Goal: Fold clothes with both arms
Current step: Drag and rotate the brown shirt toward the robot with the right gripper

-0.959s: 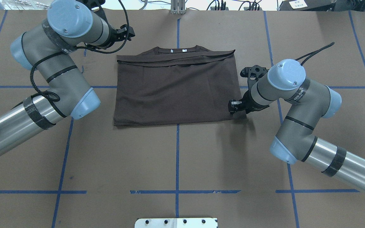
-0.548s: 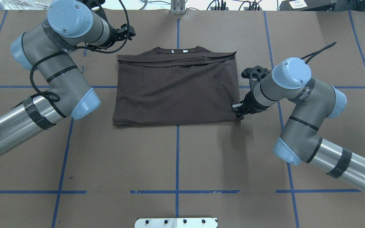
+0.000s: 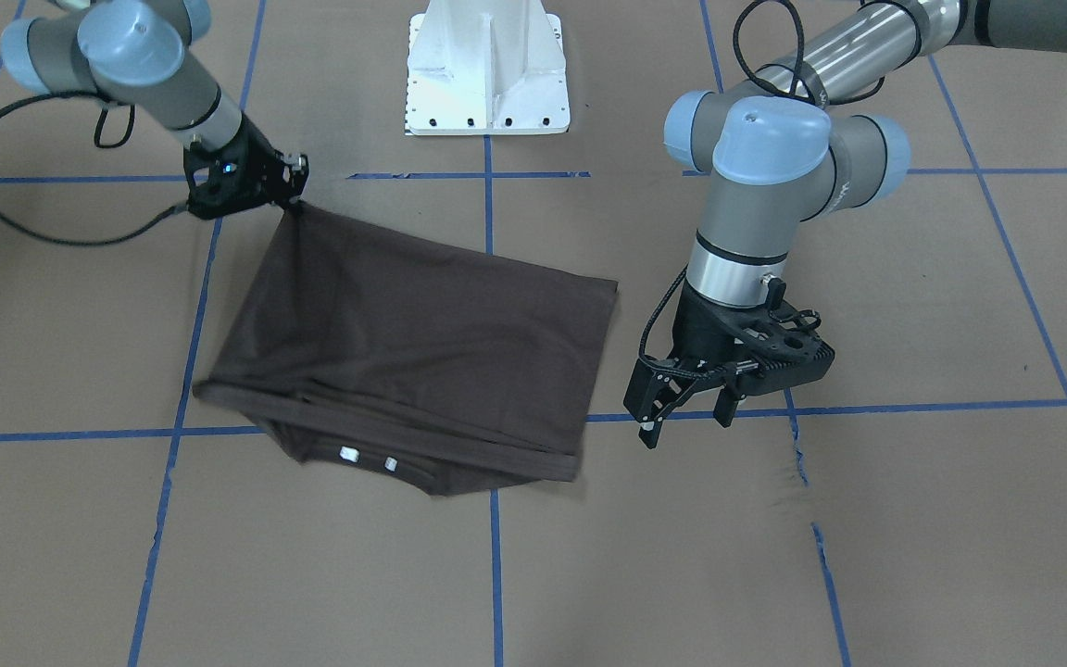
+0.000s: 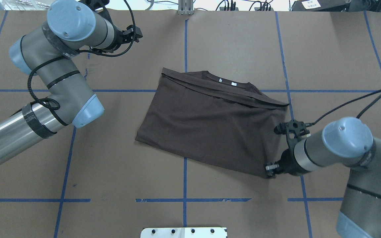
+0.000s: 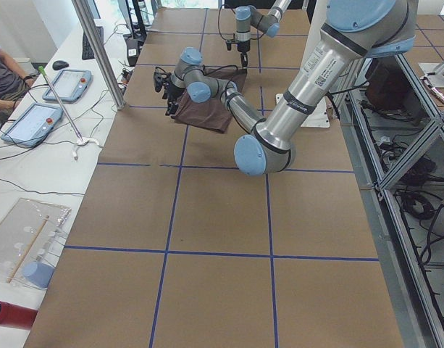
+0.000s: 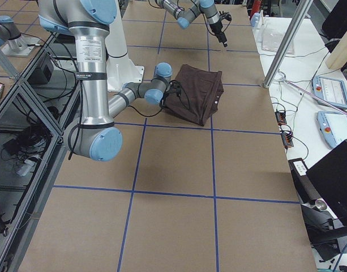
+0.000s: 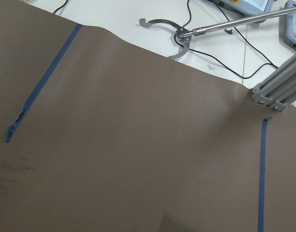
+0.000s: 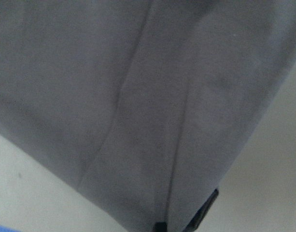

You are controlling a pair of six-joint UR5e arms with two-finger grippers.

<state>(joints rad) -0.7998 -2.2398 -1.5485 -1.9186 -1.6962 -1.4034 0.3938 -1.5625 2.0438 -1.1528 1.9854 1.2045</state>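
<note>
The dark brown T-shirt (image 4: pixel 210 125) lies folded and skewed on the table, collar (image 4: pixel 225 81) with white labels on the far side. It also shows in the front view (image 3: pixel 404 343) and fills the right wrist view (image 8: pixel 138 96). My right gripper (image 4: pixel 270 168) is shut on the shirt's near right corner, seen in the front view (image 3: pixel 295 190) too. My left gripper (image 3: pixel 686 421) is open and empty, fingers pointing down, off the shirt's far left side; it shows in the overhead view (image 4: pixel 137 33). The left wrist view shows bare table and the things beyond its edge.
The table is covered in brown paper with blue tape lines (image 4: pixel 184 178). The white pedestal base (image 3: pixel 487 65) stands at the robot's side. An aluminium post (image 5: pixel 98 51) and operators' tablets (image 5: pixel 33 123) are beyond the far edge. Metal tongs (image 7: pixel 179 36) lie off the paper.
My right gripper has pulled the shirt's near right corner toward the robot and to the right. The whole shirt has slid and turned with it. The left arm has barely moved.
</note>
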